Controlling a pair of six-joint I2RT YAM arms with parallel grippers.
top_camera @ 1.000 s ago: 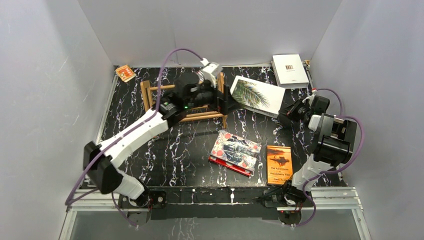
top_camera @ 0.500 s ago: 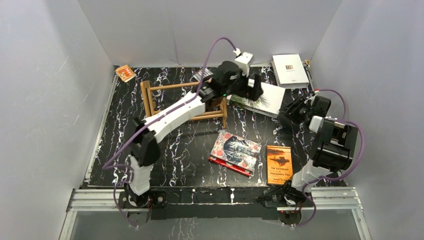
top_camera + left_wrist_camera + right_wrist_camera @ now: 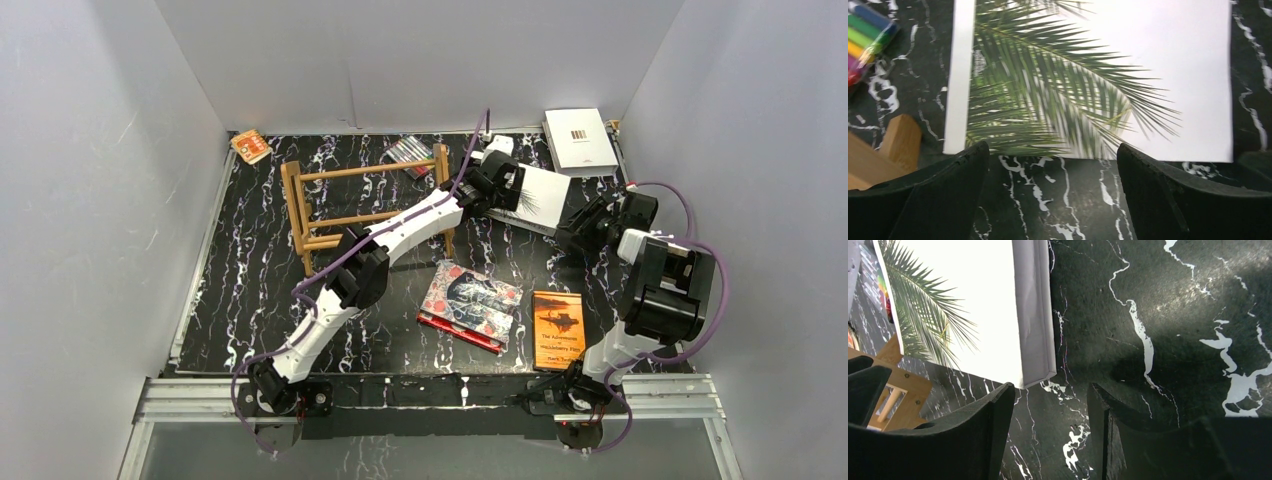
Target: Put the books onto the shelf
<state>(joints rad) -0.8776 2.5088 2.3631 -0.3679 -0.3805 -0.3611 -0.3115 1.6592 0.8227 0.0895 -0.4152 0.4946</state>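
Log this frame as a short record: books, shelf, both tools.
palm book: flat on table, right of shelf
left tool: open, at palm book's edge, holding nothing
right tool: open, at palm book's corner, holding nothing
shelf: no books on it
barcode book: flat, far right corner
orange book: flat, near table's front edge

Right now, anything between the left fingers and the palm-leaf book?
Nothing visible. The left fingers are open, only bare tabletop before the edge of the palm-leaf book. The shelf post and markers sit off to the side.
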